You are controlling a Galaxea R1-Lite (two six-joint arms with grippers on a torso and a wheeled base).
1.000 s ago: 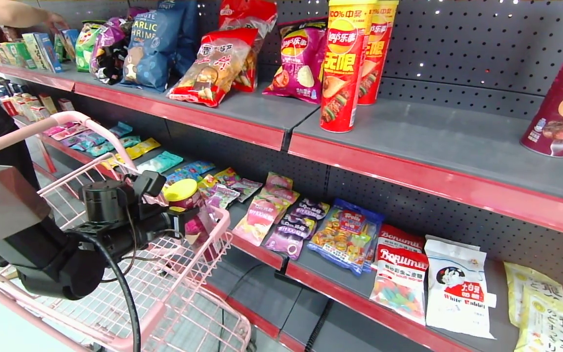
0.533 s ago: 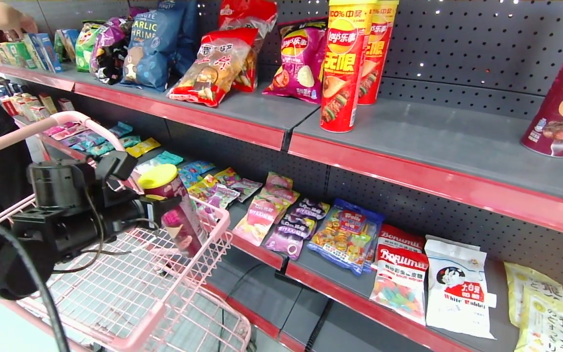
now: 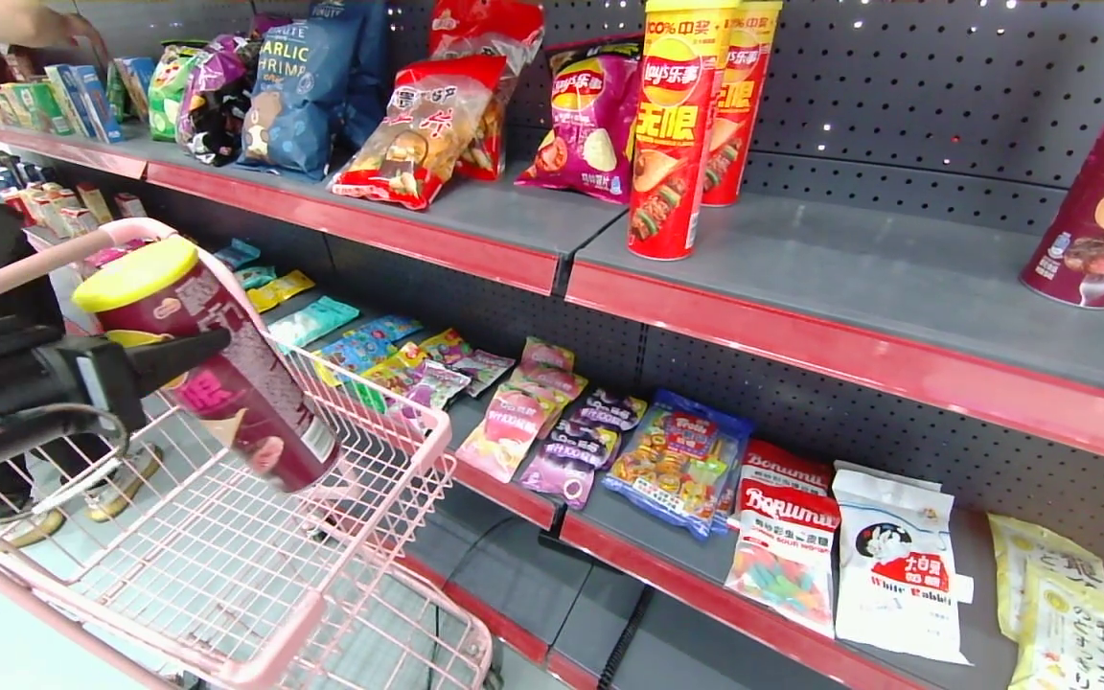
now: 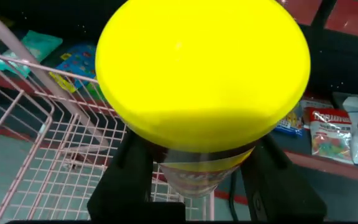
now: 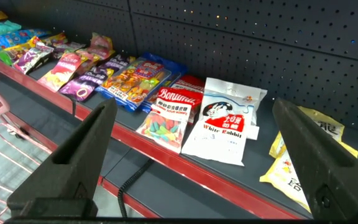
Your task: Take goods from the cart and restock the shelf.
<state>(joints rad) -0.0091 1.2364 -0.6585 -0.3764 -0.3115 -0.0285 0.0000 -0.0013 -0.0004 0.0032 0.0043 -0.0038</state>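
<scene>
My left gripper (image 3: 145, 356) is shut on a dark maroon chip can with a yellow lid (image 3: 226, 379), held tilted above the pink wire cart (image 3: 226, 575) at the left. In the left wrist view the yellow lid (image 4: 202, 65) looms large, with the black fingers (image 4: 129, 180) clamped on both sides of the can below it. My right gripper (image 5: 207, 168) stands open, its two dark fingers spread wide before the lower shelf (image 5: 185, 163) of candy bags. The upper shelf (image 3: 859, 278) holds red chip cans (image 3: 672, 125) and a maroon can (image 3: 1103, 192) at the far right.
Snack bags (image 3: 418, 125) line the upper shelf on the left. A bare stretch lies between the red cans and the maroon can. Candy packets (image 3: 677, 460) cover the lower shelf. A person's hand (image 3: 34, 24) reaches to the shelf at the top left.
My left arm has lifted the chip can up out of the cart and drawn it leftward, closer to the camera. The person's hand at the top left has shifted.
</scene>
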